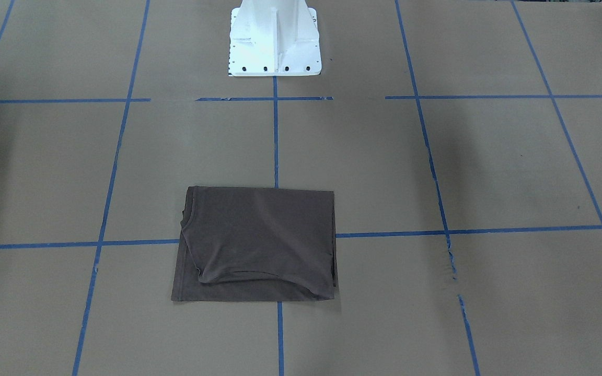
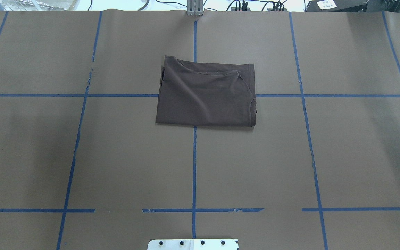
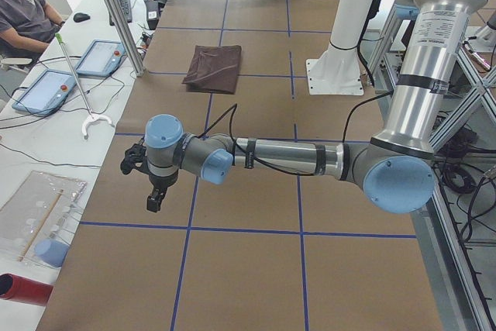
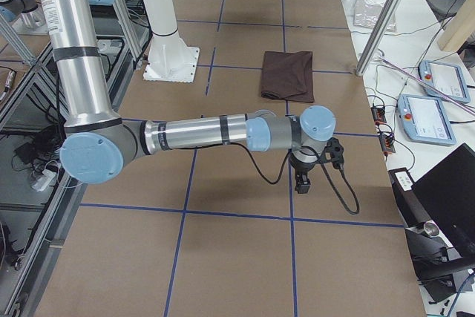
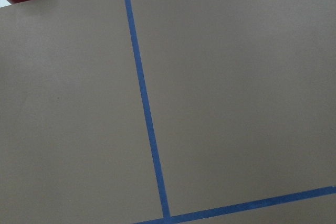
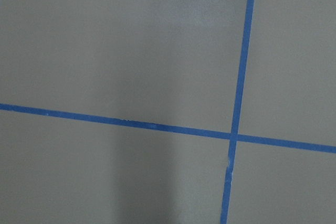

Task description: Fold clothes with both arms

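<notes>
The dark brown T-shirt (image 2: 207,94) lies folded into a flat rectangle near the table's middle, on the side far from the robot base. It also shows in the front-facing view (image 1: 256,244), the left side view (image 3: 214,67) and the right side view (image 4: 288,75). Both arms are held out over the table ends, far from the shirt. My left gripper (image 3: 155,199) shows only in the left side view, hanging above bare paper. My right gripper (image 4: 302,183) shows only in the right side view. Both are open. Neither touches the shirt.
Brown paper with blue tape lines (image 2: 194,166) covers the table. The white pedestal base (image 1: 275,42) stands at the robot's edge. Tablets (image 3: 97,58), a red cylinder (image 3: 23,291) and a seated operator (image 3: 23,13) are beyond the table's far edge. Metal frame posts (image 3: 116,13) stand there too.
</notes>
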### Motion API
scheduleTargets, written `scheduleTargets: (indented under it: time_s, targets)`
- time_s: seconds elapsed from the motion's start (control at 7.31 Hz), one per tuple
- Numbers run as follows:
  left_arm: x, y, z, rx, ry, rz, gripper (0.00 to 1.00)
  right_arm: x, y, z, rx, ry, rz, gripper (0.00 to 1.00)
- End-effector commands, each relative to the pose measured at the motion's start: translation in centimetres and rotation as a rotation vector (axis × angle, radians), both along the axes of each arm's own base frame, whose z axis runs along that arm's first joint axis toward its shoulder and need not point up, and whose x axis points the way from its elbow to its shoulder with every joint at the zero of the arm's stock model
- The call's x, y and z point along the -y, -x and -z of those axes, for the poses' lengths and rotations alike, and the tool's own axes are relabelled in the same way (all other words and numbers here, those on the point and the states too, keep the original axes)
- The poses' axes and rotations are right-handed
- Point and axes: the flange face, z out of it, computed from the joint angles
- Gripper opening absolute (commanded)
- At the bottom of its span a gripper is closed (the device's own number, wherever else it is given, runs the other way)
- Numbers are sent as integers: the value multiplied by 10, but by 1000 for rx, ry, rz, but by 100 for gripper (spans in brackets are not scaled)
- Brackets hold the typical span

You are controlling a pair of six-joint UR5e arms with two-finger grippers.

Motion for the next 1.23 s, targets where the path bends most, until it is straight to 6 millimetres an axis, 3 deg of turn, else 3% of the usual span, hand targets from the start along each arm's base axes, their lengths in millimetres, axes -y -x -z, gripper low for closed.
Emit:
scheduleTargets:
  time_s: [0.0,0.14,0.27,0.41,0.55,0.82,1.1]
  targets:
    - [-30,34,12,26,8,-22,100,-44,-19,-7,-4,1,-36,100]
    - [-44,37,32,25,44,-18,100,-62,-26,-24,24,54,-54,100]
    - [-64,37,25,19,92,-17,100,-73,-26,-34,42,79,-56,100]
    - [-72,34,16,-14,117,-15,100,-80,-26,-42,44,96,-57,100]
    - [-71,30,21,-50,84,-34,100,-87,-31,-48,47,111,-67,100]
    - [-94,29,-23,-36,110,-33,100,-113,-29,-65,68,150,-69,100]
    - [-102,36,-47,31,157,-16,100,-120,-33,-71,58,162,-77,100]
